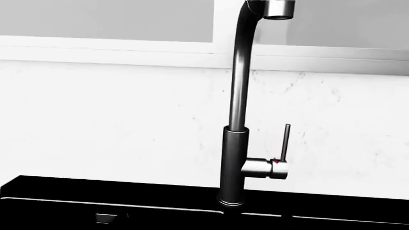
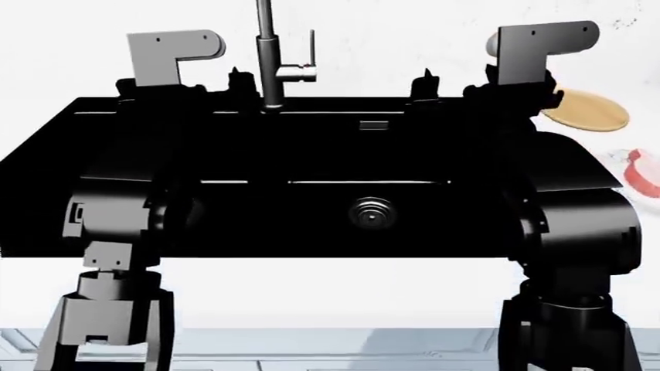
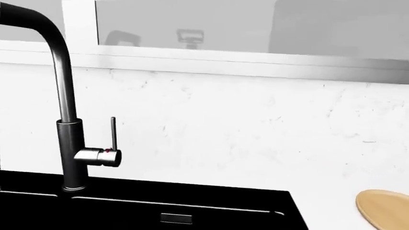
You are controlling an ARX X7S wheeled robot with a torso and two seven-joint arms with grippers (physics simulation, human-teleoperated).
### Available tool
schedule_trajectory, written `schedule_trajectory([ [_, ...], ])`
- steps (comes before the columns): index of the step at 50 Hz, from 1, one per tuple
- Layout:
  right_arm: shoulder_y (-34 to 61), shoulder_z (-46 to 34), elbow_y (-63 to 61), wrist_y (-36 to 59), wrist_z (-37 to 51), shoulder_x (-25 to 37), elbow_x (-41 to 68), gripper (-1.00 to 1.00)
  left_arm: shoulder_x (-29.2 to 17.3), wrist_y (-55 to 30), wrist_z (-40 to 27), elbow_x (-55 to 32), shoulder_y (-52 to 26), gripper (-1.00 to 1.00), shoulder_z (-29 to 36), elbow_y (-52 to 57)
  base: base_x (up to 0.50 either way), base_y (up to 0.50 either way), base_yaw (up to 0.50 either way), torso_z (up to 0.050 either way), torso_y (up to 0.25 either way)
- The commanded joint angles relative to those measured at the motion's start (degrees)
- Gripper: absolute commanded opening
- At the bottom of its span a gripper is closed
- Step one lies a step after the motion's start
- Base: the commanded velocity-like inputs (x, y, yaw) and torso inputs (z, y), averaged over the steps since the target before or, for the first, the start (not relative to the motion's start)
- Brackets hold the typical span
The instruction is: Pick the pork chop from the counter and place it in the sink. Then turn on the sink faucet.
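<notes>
black sink (image 2: 258,147) fills the counter's (image 2: 309,282) middle, faucet (image 2: 270,54) upright at its back edge, lever (image 3: 113,134) vertical. wooden disc (image 2: 588,108) and pink-red pork chop sit toward the right edge. pork chop only partly visible; both grippers' state i cannot tell.

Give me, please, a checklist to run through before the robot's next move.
1. Meat inside the large matte black rectangular sink: not ok; none shows around its round steel drain.
2. Pork chop located: ok; its pink-red shape is cropped at the head view's right edge.
3. Thin lever on the tall dark grey gooseneck faucet: ok, upright, no water seen.
4. Round tan wooden disc apart from the sink: ok, on the white counter.
</notes>
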Motion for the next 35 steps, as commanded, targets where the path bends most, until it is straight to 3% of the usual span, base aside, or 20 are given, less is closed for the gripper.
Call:
schedule_trajectory([
  [1, -0.10, 0.47, 0.77, -0.39, 0.19, 0.24, 0.71, 1.00, 0.20, -0.79, 0.63, -1.55, 0.44, 1.00, 0.27, 0.01, 0.50, 0.00, 0.00, 0.000, 0.000],
  [35, 0.31, -0.25, 0.68, 0.33, 0.78, 0.97, 2.06, 1.00, 0.14, -4.78, 1.01, -7.39, 3.01, 1.00, -0.40, 5.96, 0.50, 0.00, 0.00, 0.000, 0.001],
])
